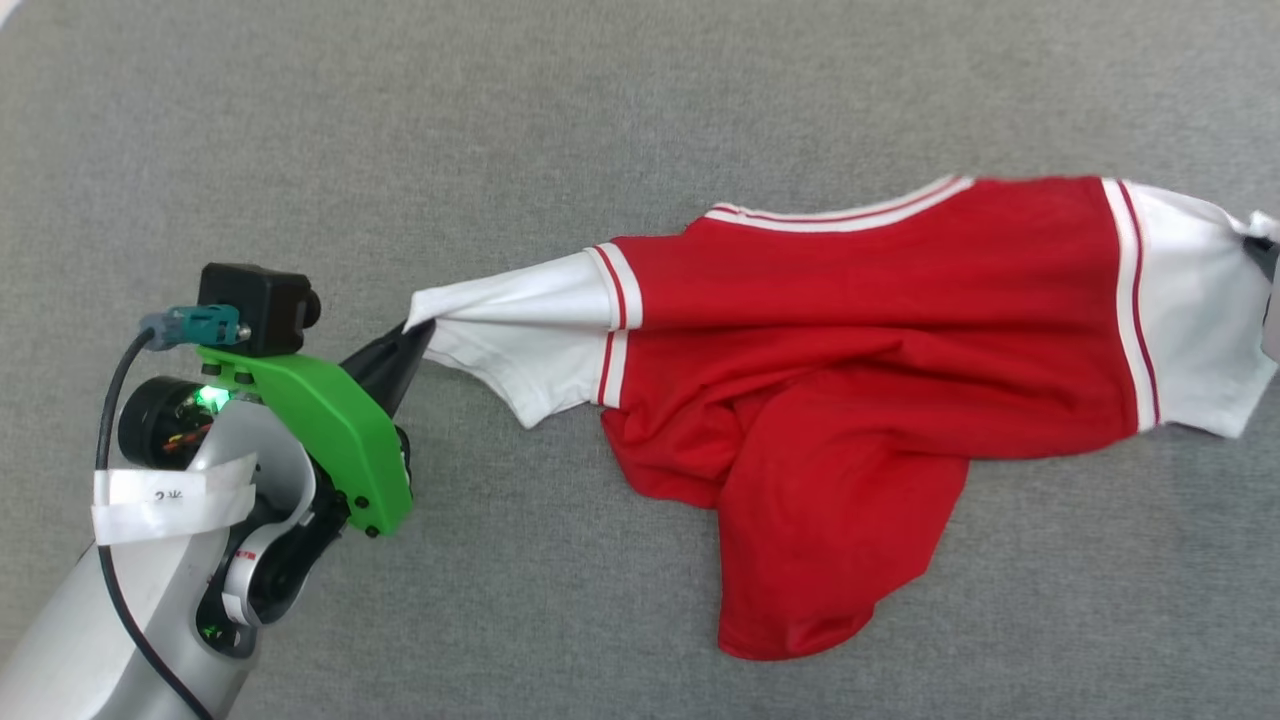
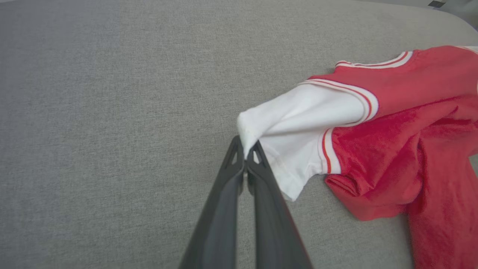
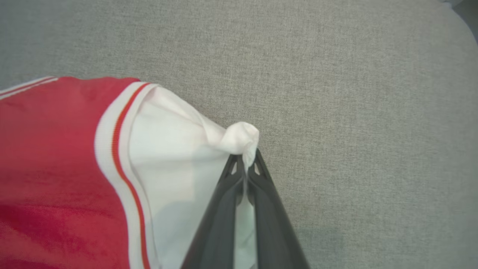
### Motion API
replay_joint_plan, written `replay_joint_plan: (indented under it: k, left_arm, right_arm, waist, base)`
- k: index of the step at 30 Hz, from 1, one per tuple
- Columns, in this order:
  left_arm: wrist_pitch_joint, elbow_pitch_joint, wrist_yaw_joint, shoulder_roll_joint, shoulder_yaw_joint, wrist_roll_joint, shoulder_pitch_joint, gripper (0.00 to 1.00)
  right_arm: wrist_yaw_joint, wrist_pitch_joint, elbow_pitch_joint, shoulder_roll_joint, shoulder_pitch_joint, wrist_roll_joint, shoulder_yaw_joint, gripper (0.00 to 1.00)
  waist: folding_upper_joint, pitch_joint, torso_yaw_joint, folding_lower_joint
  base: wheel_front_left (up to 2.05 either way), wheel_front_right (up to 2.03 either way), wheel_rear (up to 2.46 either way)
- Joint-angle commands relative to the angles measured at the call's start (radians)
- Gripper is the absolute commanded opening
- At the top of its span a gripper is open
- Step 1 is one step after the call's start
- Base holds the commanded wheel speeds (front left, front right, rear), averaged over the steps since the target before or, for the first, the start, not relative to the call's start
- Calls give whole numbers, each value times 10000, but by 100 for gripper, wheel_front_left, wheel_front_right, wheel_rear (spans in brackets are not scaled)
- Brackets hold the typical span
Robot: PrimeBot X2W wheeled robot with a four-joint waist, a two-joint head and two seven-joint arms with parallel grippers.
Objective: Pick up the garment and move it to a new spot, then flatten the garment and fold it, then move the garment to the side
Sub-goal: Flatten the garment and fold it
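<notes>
So the red soft T-shirt with white short sleeves is lying on the grey fabric-covered counter, pulled out sideways between the two arms. The left end effector is clenched on the very tip of the white sleeve on the robot's left. In the left wrist view the two dark fingers are pressed together with a little wad of white fabric poking out between their tips. The right end effector has the same deal going on the other sleeve, with its fingers closed tight on a bunched white corner and the red-and-white striped trim running just beside it. In the head view the neck trim sits along the far edge of the shirt and the red body is not flat at all (it's rumpled, with a big fold across the middle). A long flap of red sags down toward the near side of the counter. The pinched left sleeve tip is lifted off the counter; whether the right one is lifted or resting on it is hard to tell. On the left wrist there's a green plastic bracket carrying a small black camera block, and a white tape label is wrapped round the pale forearm.
</notes>
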Motion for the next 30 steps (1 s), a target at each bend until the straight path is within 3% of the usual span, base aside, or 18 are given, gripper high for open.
replay_joint_plan:
  k: [1,10,30]
  left_arm:
    - [-199,78,-6,65,124,159,-182,0]
    - [-1223,223,203,100,505,549,-88,0]
    - [-2714,-1031,701,796,1856,1195,-625,0]
  right_arm:
    - [-9,-278,-25,-133,104,119,81,0]
    - [-9,-1469,-319,-365,396,555,422,0]
    - [-9,-3039,-1933,-511,140,444,-869,0]
  waist:
    - [-1,-648,-291,0]
    - [-1,-1834,-521,0]
    - [-1,-3198,-731,0]
  base:
    - [0,0,0]
    - [0,0,0]
    - [0,0,0]
